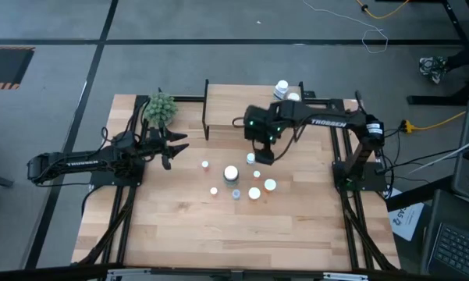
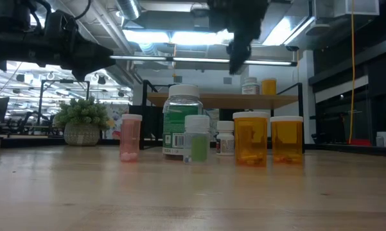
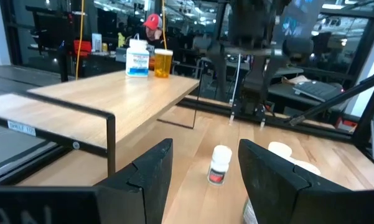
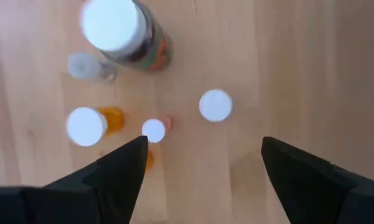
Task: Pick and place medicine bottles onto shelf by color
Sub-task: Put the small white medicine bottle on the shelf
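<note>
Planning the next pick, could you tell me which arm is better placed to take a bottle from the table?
The right: its open gripper hangs directly over the cluster of white-capped bottles, while the left gripper waits, open, beside the green leafy plant ball.

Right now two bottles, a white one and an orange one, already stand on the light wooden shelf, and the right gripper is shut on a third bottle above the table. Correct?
Not quite. The right gripper is open and holds nothing, as the right wrist view shows. The white bottle and the orange bottle do stand on the light wooden shelf.
</note>
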### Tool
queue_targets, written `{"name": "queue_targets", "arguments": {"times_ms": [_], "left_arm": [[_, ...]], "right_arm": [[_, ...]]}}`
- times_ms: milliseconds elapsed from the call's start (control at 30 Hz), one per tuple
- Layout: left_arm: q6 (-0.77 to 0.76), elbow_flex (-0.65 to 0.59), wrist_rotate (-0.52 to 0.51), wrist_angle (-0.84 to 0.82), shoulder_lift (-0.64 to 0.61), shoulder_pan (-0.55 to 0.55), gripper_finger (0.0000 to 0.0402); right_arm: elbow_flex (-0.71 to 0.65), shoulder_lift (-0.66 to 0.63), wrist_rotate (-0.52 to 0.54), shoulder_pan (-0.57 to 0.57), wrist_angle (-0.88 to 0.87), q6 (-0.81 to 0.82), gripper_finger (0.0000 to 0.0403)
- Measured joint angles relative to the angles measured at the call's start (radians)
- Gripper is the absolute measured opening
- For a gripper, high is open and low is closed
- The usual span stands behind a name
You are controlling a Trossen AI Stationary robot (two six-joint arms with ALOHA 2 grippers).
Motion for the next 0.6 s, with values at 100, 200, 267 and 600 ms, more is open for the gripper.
{"name": "queue_targets", "arguments": {"times_ms": [100,200,267,600], "left_arm": [[0.0,0.0,0.0,-0.028,0.0,0.0,0.0179],[0.0,0.0,0.0,-0.048,0.0,0.0,0.0179],[0.0,0.0,0.0,-0.057,0.0,0.0,0.0179],[0.0,0.0,0.0,-0.064,0.0,0.0,0.0179]], "right_arm": [[-0.107,0.001,0.031,0.014,0.101,0.048,0.0316],[-0.202,0.001,0.102,0.024,0.221,0.081,0.0316],[-0.252,0.001,0.122,0.031,0.304,0.086,0.0316],[-0.438,0.001,0.149,0.05,0.593,0.103,0.0316]]}}
